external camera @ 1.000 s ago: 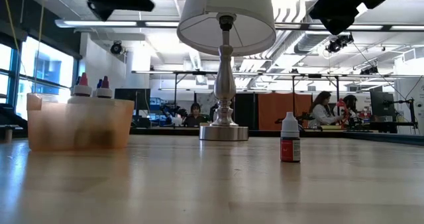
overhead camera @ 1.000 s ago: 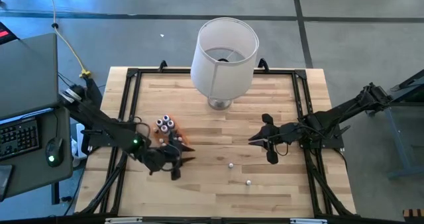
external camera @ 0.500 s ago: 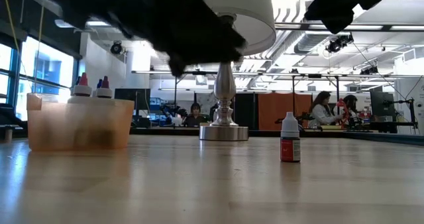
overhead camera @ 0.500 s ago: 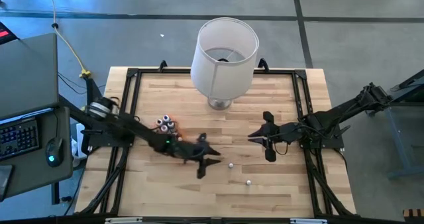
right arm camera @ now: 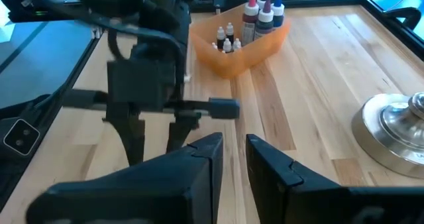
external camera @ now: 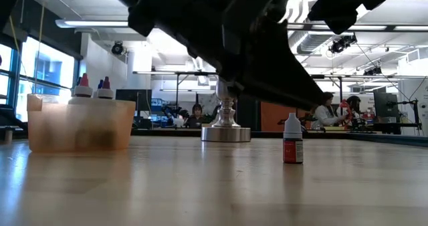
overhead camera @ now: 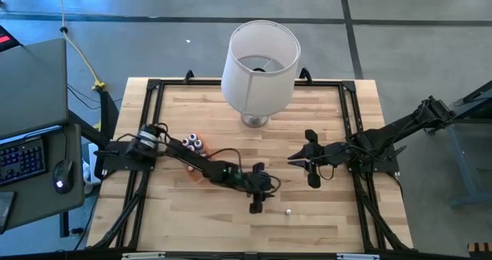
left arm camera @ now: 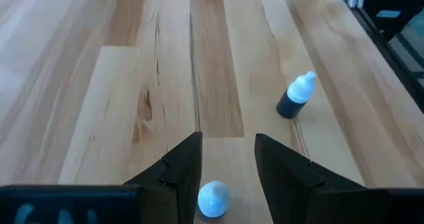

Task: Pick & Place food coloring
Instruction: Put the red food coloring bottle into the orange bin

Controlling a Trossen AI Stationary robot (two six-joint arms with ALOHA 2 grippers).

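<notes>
Now, step in hand: the left gripper reaches out over the table to pick up a loose food coloring bottle, judging by its pose.
Left gripper state: fingers part open and empty, hanging just above the wood, one on each side of the white-capped bottle in the left wrist view.
Target bottle: it stands upright between the 2 fingers, cap up, with a gap on either side.
Other loose bottle: a dark bottle with a white tip stands upright on the planks beyond the fingers; in the high view it is probably the white dot just beside the gripper.
Orange tray: near the table's left side, already holding several bottles; likely the drop point.
Right gripper: waits above the table's right half, fingers narrow, nothing between them.
Doing it well: keep the cap centred between the fingers, go down until the pads sit on the body below the cap, then close gently.
Risk: such a small upright bottle probably tips if one finger touches first.
Lamp: well apart from the reach.
</notes>
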